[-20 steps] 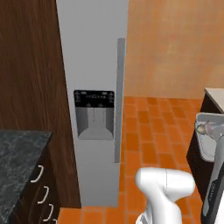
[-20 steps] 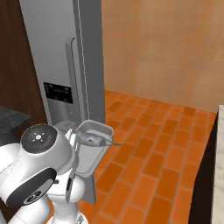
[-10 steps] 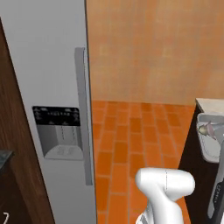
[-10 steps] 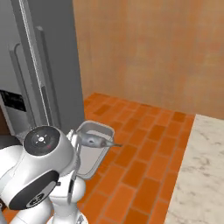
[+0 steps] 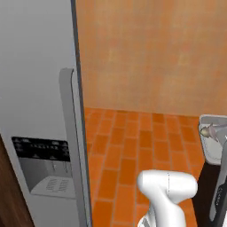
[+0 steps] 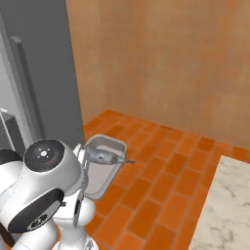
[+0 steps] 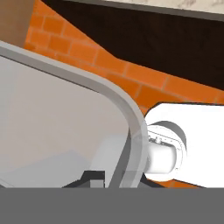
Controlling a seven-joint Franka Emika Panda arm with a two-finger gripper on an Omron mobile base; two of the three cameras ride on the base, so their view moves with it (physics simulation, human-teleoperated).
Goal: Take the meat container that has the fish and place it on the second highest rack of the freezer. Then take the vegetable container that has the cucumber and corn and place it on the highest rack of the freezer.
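The meat container (image 6: 111, 145), a shallow grey tray, is held roughly level in front of my arm, with the small fish (image 6: 104, 157) lying in it. The same container (image 5: 212, 148) and fish (image 5: 211, 131) sit at the right edge of the left base view. In the hand view my gripper (image 7: 104, 179) is shut on the container's rim (image 7: 131, 127). The grey freezer (image 5: 37, 88) stands at the left with its dispenser panel (image 5: 42, 165); its front (image 6: 46, 73) faces me. Its racks, the vegetable container, the cucumber and the corn are out of view.
A long vertical handle (image 5: 67, 137) runs down the freezer door. Orange brick floor (image 6: 171, 171) stretches ahead to a tan wall (image 5: 150, 53). A marble counter (image 6: 224, 205) is at the lower right, and dark cabinetry (image 5: 9, 195) stands left of the freezer.
The whole scene has shifted left and grown larger in both base views: the base is moving. The container with the fish stays in the same place in my grip.
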